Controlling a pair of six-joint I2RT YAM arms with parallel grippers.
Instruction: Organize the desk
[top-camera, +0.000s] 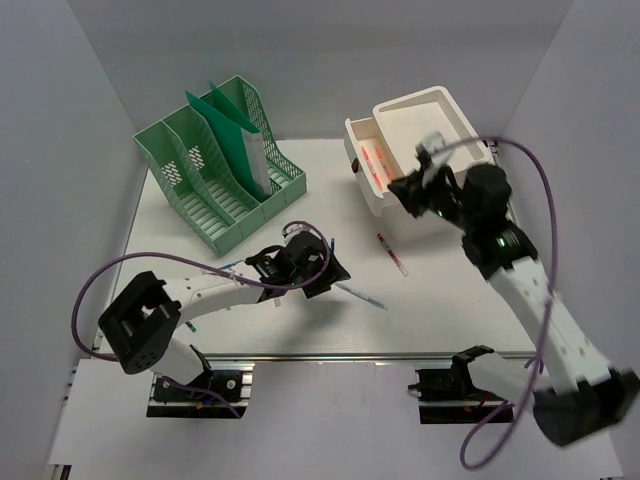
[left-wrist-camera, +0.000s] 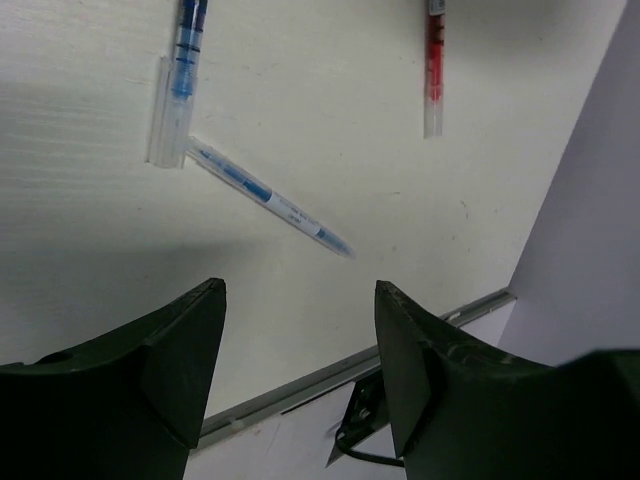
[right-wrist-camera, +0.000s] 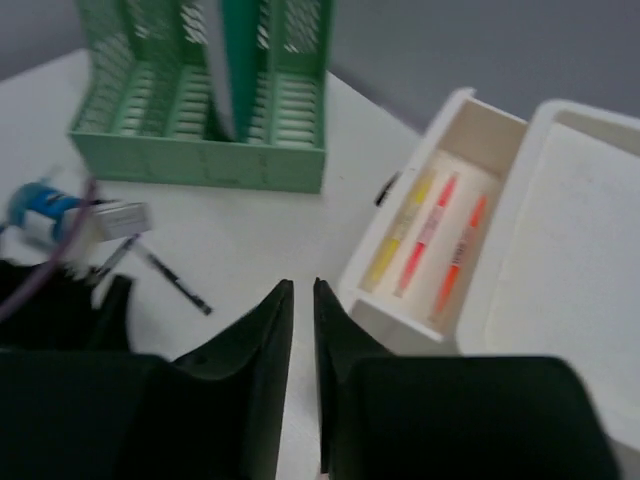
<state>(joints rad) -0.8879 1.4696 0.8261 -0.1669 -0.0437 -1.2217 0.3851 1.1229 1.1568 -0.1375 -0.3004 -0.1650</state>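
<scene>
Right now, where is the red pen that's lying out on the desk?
In the top view, the slim red plastic pen lies on the flat white desk, right of centre, just in front of the open white drawer box.

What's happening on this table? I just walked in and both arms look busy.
Two robot arms are tidying a desk. The left gripper hangs open and empty above a blue pen lying on the desk, with a red pen farther off. The right gripper, nearly closed and holding nothing visible, hovers by the open white drawer box, which already holds several markers. A green file rack stands at the back left.
</scene>
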